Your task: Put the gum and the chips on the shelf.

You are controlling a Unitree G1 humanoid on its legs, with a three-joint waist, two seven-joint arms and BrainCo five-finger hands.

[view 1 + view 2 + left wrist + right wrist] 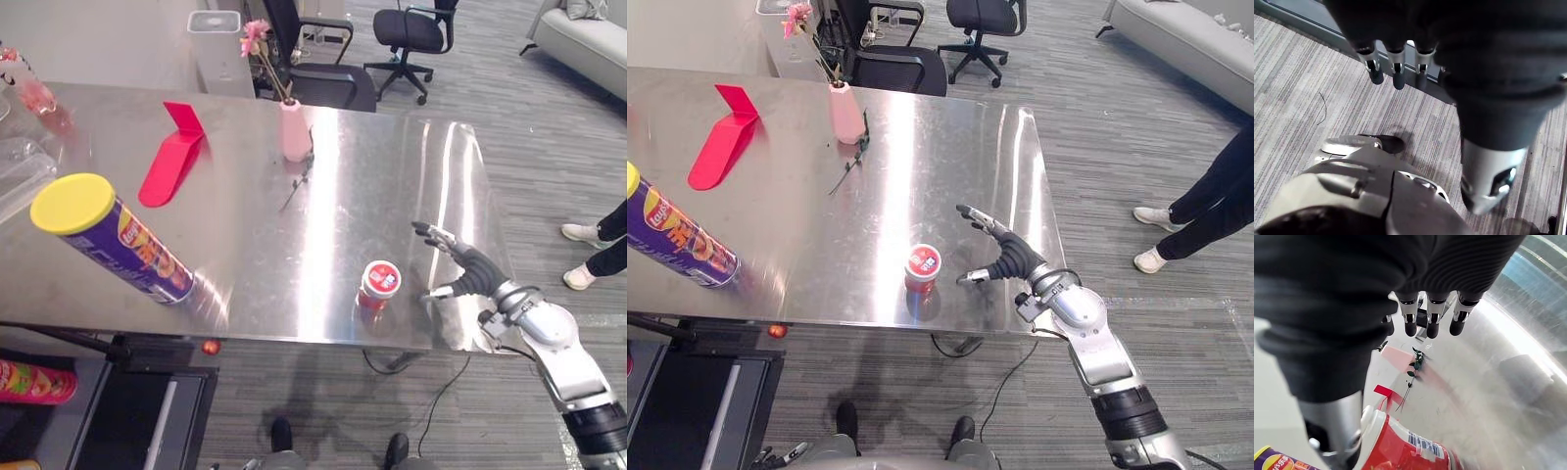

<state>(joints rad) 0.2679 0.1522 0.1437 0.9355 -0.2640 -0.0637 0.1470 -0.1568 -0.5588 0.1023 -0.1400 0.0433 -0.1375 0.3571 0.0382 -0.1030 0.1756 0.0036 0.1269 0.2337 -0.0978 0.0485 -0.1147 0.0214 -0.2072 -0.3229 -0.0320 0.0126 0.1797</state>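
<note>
- While reaching with the right hand (475, 276) for the gum tub (379, 284), approach with the fingers (431, 233) spread and the thumb apart, just as now: open, holding nothing, just beside the tub on its right, not touching.
- Note the tub's place: upright near the front edge of the worktop (294, 225), red with a white lid, well apart from everything else.
- Come in level from the right, fingers round the far side and thumb round the near side.
- Close on the wall below the lid, not on the lid's rim.
- Avoid nudging with the fingertips before closing: probably a light tub on slick steel near the edge, so liable to skid or tip off.
- Squeeze gently and lift straight up before swinging away.
- Leave the chips can (118, 240) for afterwards: purple with a yellow lid, at the worktop's left, well apart from the gum; upright.
- Let the left hand (1397, 73) hang low over the floor, fingers straight and relaxed, empty; likely the nearer hand for the can.
- Steer clear of the pink vase (292, 129) and the red stand (171, 162) further back, and mind the person (586, 235) off the worktop's right end.
- Settle the shelf's place before lifting; possibly the dark rack (118, 421) below the worktop's left corner, cannot tell.
</note>
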